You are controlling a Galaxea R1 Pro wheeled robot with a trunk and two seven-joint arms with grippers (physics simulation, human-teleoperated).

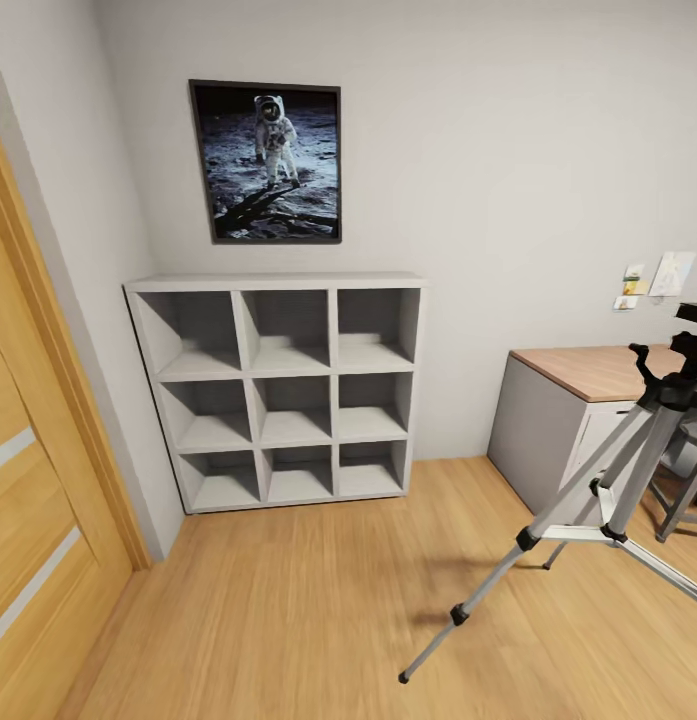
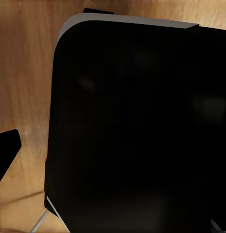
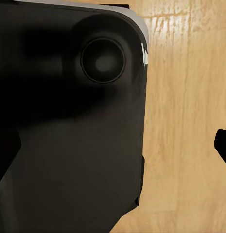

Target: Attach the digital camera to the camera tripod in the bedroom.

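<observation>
The camera tripod (image 1: 628,480) stands on the wood floor at the right edge of the head view, silver legs spread and its black pan head (image 1: 683,360) partly cut off by the frame. The digital camera is out of view. In the left wrist view, my left gripper (image 2: 113,150) hangs over the robot's black base (image 2: 142,126); one dark fingertip (image 2: 6,150) shows at the picture's edge. My right gripper (image 3: 115,145) also hangs over the black base, with a fingertip (image 3: 222,144) at the far edge. Both grippers are open and hold nothing.
Grey cube shelving (image 1: 288,390) stands against the far wall under an astronaut picture (image 1: 268,160). A wood-topped desk (image 1: 588,375) is behind the tripod, with a stool's legs (image 1: 688,495) beside it. A wooden door (image 1: 28,480) lines the left. Open floor (image 1: 288,600) lies ahead.
</observation>
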